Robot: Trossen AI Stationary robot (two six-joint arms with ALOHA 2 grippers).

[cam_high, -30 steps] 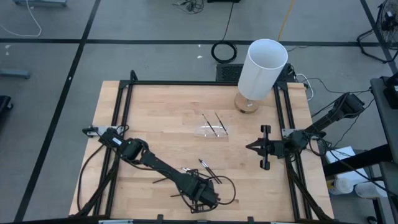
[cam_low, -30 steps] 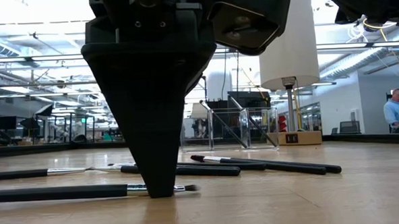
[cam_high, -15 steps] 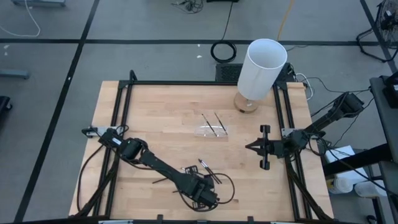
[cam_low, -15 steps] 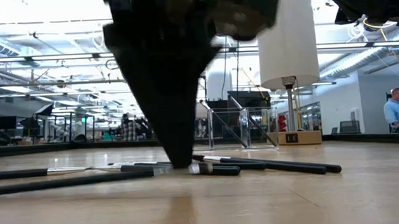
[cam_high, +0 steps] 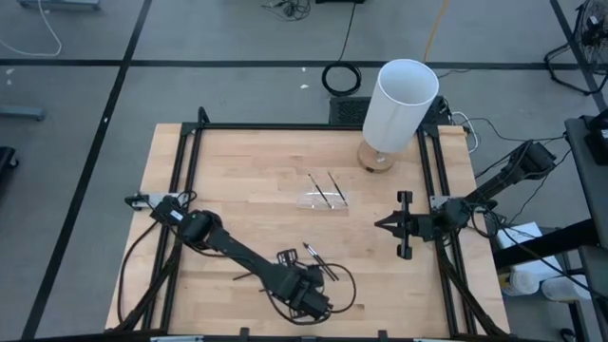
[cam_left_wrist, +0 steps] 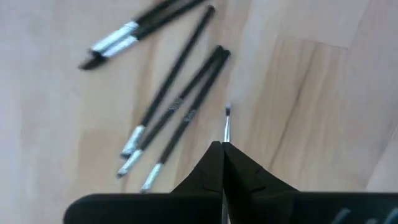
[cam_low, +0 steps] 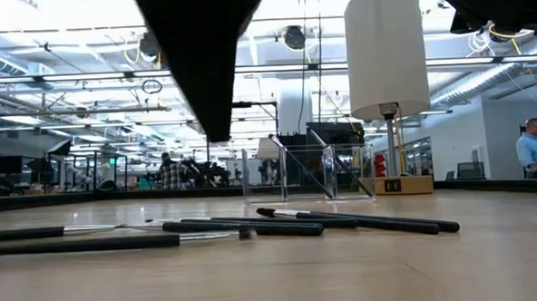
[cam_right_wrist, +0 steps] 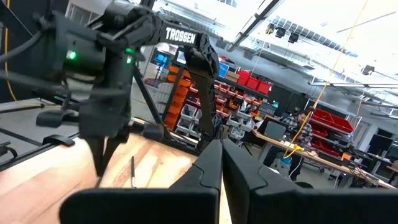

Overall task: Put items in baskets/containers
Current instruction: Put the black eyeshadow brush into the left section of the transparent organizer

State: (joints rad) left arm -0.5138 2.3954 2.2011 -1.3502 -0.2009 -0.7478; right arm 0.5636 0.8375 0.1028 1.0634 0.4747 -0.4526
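The left gripper [cam_low: 215, 126] has lifted off the table [cam_high: 256, 180], fingers shut and empty, while the right gripper [cam_high: 380, 224] waits closed

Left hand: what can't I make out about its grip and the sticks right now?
- Left wrist view: the shut left hand hides all but the pale tip of the stick beneath it; the loose sticks are blurred.
- Low view: the top edge cuts that hand off, and no held stick shows.
- High view: arm and cables cover the pile; the sticks are too small to count, and the clear tray barely shows its walls.
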